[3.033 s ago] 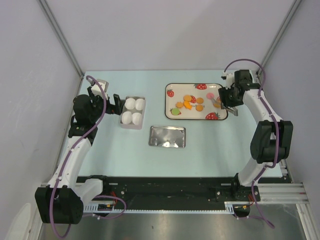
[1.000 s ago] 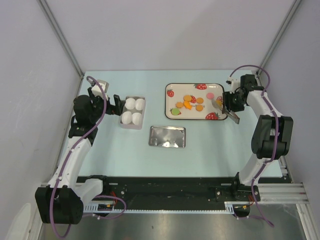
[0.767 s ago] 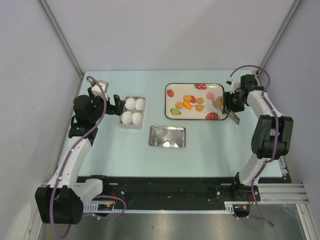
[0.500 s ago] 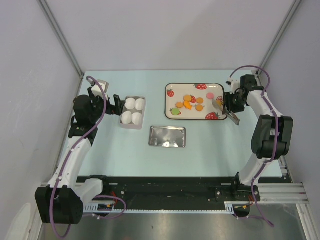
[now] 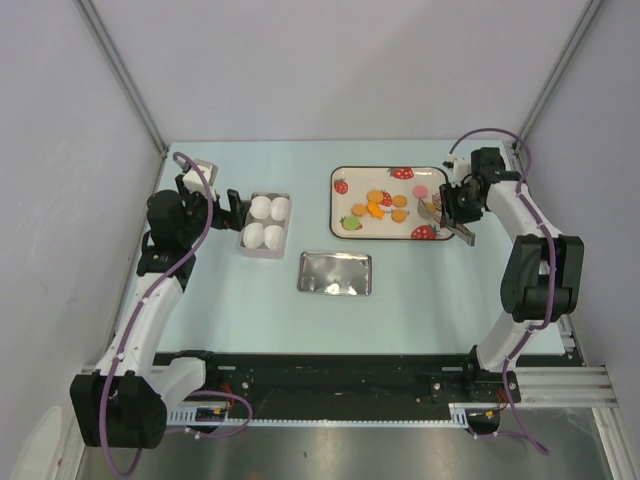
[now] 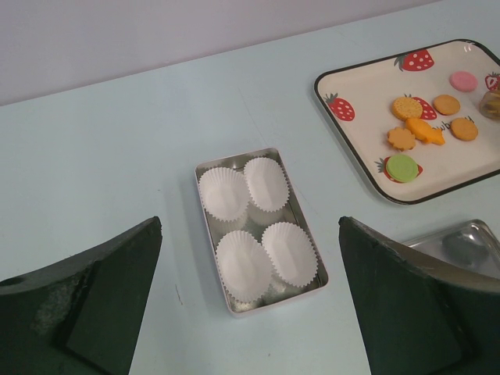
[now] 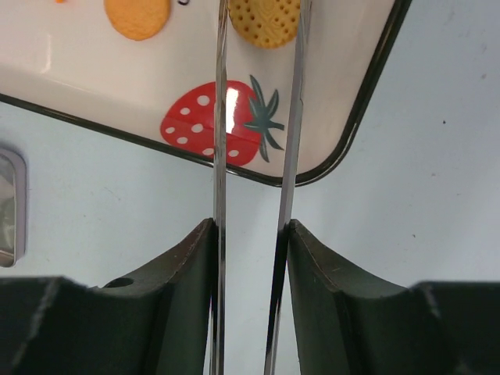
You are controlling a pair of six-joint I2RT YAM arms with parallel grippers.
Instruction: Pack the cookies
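On the strawberry-print tray (image 5: 345, 205), upper right of centre in the top view: cookies (image 5: 385, 203), small flat rounds, orange-yellow; one scalloped, one dotted with holes. A green disc (image 6: 401, 166) and a pink disc (image 6: 463, 80) lie among them. Small dark print on the tray, unreadable. Right gripper (image 7: 260, 47) holds thin metal tongs (image 7: 219, 195), blades narrowly apart astride the dotted cookie (image 7: 266, 21); contact uncertain. Left gripper (image 6: 250, 301): jaws wide, above the tin (image 6: 205, 205) of four white cups (image 6: 225, 193), centre left.

cookies (image 6: 444, 104): 6 | paper cups (image 6: 256, 228): 4 | metal tins (image 6: 258, 230): 2 | strawberry tray (image 6: 355, 130): 1
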